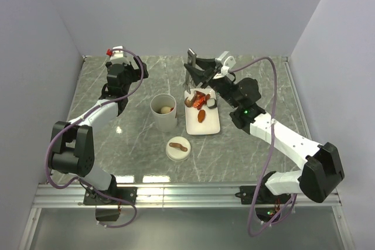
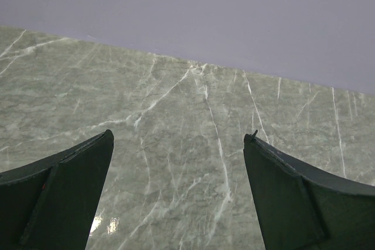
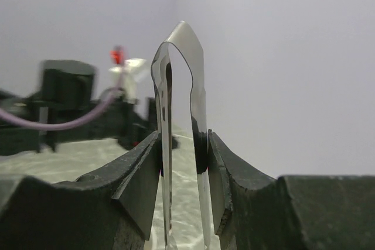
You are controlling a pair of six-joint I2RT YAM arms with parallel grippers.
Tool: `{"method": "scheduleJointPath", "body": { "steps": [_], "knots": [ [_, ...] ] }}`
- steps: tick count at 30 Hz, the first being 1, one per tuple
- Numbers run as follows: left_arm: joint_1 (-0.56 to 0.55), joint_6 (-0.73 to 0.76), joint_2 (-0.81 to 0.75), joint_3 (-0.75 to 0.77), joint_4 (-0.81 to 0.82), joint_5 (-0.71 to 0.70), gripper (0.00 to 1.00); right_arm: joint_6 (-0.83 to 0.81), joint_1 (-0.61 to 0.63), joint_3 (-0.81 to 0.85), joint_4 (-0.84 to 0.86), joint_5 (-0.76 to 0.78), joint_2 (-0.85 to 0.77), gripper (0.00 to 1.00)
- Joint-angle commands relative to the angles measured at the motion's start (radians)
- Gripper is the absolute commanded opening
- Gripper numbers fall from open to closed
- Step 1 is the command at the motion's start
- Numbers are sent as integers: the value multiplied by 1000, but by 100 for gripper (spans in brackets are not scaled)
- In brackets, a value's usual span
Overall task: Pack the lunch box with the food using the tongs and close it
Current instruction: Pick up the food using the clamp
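My right gripper [image 1: 197, 67] [image 3: 183, 144] is shut on the tongs [image 1: 188, 80] [image 3: 198, 86], pressing their two thin arms from both sides. Their joined end points up and their tips hang over the plate's far left corner. What sits between the tips is hidden. The food [image 1: 201, 99], red-orange bits and a white-and-black block, lies on the white plate [image 1: 210, 126]. The lunch box [image 1: 164, 118] stands left of the plate with a beige ball [image 1: 166, 109] inside. Its lid [image 1: 177, 148] lies in front. My left gripper [image 1: 122, 57] [image 2: 179, 139] is open over bare marble at the far left.
The grey marble table [image 1: 258, 86] ends at walls behind and on both sides. A purple cable [image 1: 266, 77] loops from my right arm. The lid lies close to the plate's near left corner.
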Motion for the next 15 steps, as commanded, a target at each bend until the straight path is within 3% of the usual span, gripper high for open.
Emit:
{"method": "scheduleJointPath", "body": {
  "steps": [1,7,15],
  "knots": [
    [-2,9,-4,32,27,1,99,-52,-6,-31,39,197,-6,43],
    [-2,8,6,38,25,3,100,-75,-6,-34,48,424,93,43],
    [-2,9,13,43,22,0,99,-136,-6,-13,43,593,199,43]
  ]
}}
